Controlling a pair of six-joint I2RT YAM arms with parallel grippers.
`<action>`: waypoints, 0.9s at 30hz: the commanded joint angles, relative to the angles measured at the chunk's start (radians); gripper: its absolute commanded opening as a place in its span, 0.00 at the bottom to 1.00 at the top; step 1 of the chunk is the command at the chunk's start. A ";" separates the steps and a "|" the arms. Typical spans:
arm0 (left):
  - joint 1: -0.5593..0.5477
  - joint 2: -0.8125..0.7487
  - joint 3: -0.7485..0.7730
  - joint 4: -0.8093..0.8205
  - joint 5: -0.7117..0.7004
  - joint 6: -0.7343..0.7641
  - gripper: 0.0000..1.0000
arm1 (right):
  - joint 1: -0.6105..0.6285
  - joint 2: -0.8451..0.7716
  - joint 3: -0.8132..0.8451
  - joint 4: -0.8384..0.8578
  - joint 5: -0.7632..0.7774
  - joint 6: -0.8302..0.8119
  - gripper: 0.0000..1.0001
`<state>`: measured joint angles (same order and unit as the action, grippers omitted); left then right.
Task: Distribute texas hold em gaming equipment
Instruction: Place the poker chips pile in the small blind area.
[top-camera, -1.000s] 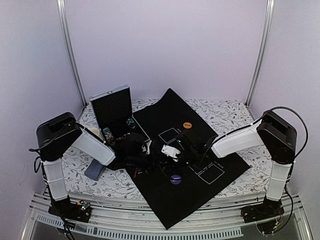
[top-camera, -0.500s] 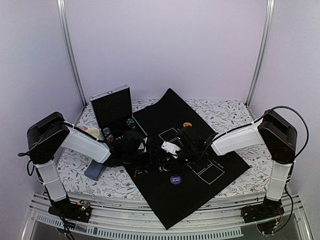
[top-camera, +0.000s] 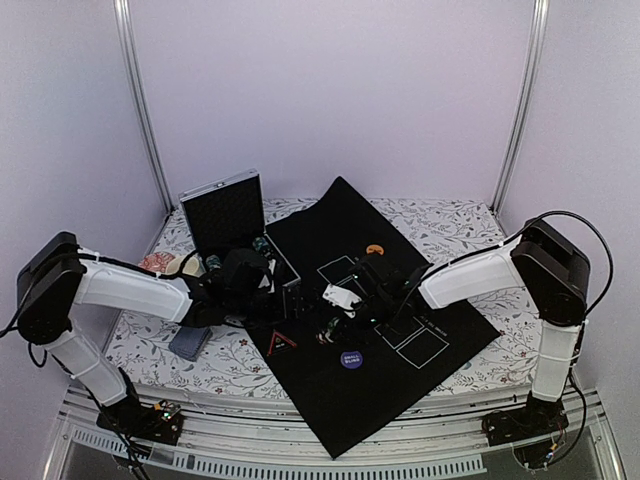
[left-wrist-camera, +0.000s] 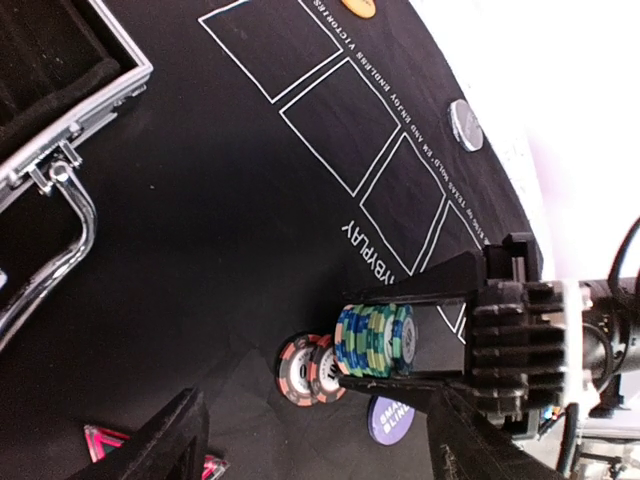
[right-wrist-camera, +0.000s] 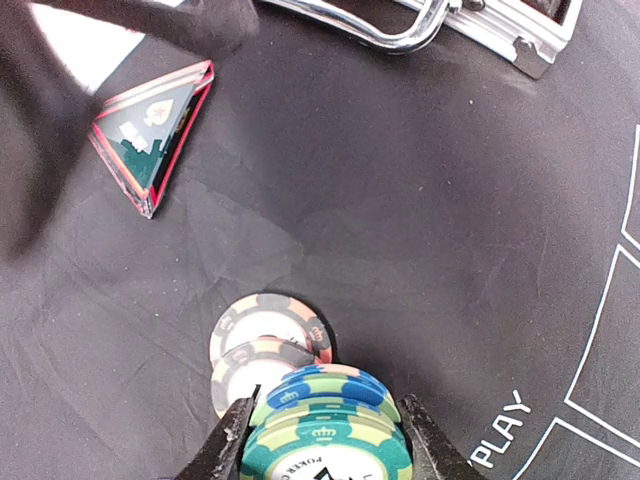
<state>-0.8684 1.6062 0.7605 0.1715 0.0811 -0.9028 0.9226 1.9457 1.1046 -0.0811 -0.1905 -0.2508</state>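
Observation:
My right gripper (right-wrist-camera: 325, 445) is shut on a stack of teal, blue and green poker chips (right-wrist-camera: 325, 425), held low over the black mat (top-camera: 330, 405). Two red-and-black chips (right-wrist-camera: 262, 345) lie on the mat just beside the stack. The left wrist view shows the same held stack (left-wrist-camera: 375, 340) and the two loose chips (left-wrist-camera: 308, 368). A red-edged black triangle (right-wrist-camera: 155, 125) lies flat on the mat left of them. My left gripper (left-wrist-camera: 315, 455) is open and empty, hovering between the triangle (top-camera: 281, 342) and the case. A purple button (top-camera: 351, 359) lies near the mat's front.
The open silver case (top-camera: 225, 215) stands at the back left, its handle (left-wrist-camera: 55, 250) close to my left gripper. An orange button (top-camera: 374, 249) and a silver-dark button (left-wrist-camera: 465, 125) lie further back on the mat. A grey-blue card deck (top-camera: 188, 340) rests on the floral cloth.
My left gripper has opened and drawn back toward the case, leaving the triangle lying on the mat. The left arm has swung out to the left. The right gripper has kept hold of its stack.

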 joint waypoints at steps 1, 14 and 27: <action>0.014 -0.040 -0.022 -0.035 -0.026 0.041 0.77 | 0.001 0.045 0.032 -0.039 0.001 -0.014 0.02; 0.109 -0.257 -0.077 -0.199 -0.129 0.104 0.79 | 0.015 0.065 0.096 -0.075 0.005 -0.054 0.17; 0.238 -0.318 0.051 -0.454 -0.148 0.282 0.92 | 0.018 0.049 0.175 -0.124 -0.101 -0.068 0.62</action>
<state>-0.6846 1.2911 0.7208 -0.1566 -0.0566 -0.7246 0.9314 1.9965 1.2308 -0.1795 -0.2367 -0.3054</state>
